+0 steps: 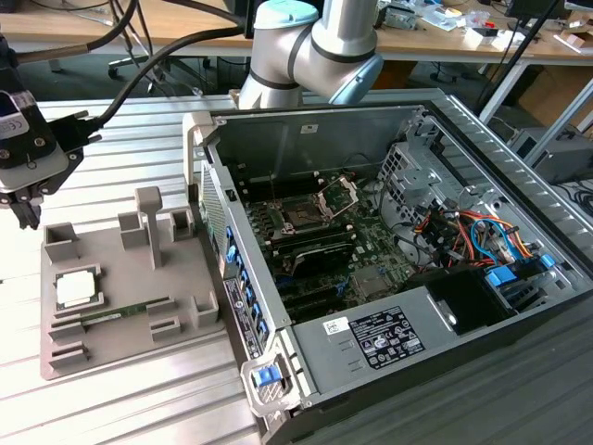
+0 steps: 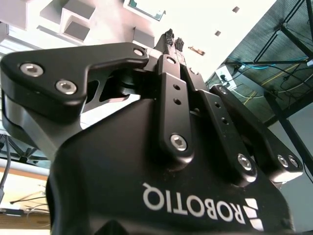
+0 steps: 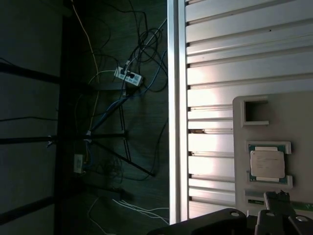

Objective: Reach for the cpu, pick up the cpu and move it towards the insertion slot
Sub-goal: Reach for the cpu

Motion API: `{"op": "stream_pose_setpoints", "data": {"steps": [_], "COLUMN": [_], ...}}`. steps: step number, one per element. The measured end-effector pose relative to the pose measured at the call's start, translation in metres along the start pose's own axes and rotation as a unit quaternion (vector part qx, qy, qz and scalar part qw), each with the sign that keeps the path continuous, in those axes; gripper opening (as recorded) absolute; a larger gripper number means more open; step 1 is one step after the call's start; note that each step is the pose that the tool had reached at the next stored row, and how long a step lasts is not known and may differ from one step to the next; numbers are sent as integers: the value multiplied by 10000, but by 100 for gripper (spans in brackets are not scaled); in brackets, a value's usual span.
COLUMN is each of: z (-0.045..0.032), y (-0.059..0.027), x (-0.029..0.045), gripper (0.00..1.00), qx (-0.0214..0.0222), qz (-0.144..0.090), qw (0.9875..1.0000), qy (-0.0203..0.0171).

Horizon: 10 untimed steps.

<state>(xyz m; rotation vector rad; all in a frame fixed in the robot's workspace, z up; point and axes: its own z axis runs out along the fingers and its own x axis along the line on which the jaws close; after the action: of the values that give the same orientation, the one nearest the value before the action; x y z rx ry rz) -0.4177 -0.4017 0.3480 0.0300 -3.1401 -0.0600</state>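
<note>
The cpu (image 1: 76, 289) is a small square chip with a silvery top, lying flat in a recess of the grey tray (image 1: 130, 348) at the exterior view's left. It also shows in the first wrist view, cpu (image 3: 266, 165), and partly in the second wrist view, cpu (image 2: 145, 8). My gripper (image 1: 28, 211) hangs above the tray's far left corner, apart from the chip. Its fingertips (image 2: 169, 35) are shut together with nothing between them. The gripper (image 3: 278, 197) tip hangs well clear of the chip. The insertion slot (image 1: 304, 217) lies inside the open computer case, its bracket (image 1: 339, 194) hinged up.
A green memory stick (image 1: 120, 315) lies on the tray beside the chip. Upright grey posts (image 1: 148, 222) rise from the tray. The open computer case (image 1: 445, 352) has tall walls, cables and a power supply. The ribbed metal table (image 3: 244, 63) ends at an edge, with cables on the floor beyond.
</note>
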Motion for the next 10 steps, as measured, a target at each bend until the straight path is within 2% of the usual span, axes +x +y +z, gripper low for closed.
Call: {"op": "stream_pose_setpoints", "data": {"steps": [10], "z": [12], "y": [1], "x": [43], "gripper": [10], "qx": [0], "qz": [0], "qw": [10000], "qy": [0]}}
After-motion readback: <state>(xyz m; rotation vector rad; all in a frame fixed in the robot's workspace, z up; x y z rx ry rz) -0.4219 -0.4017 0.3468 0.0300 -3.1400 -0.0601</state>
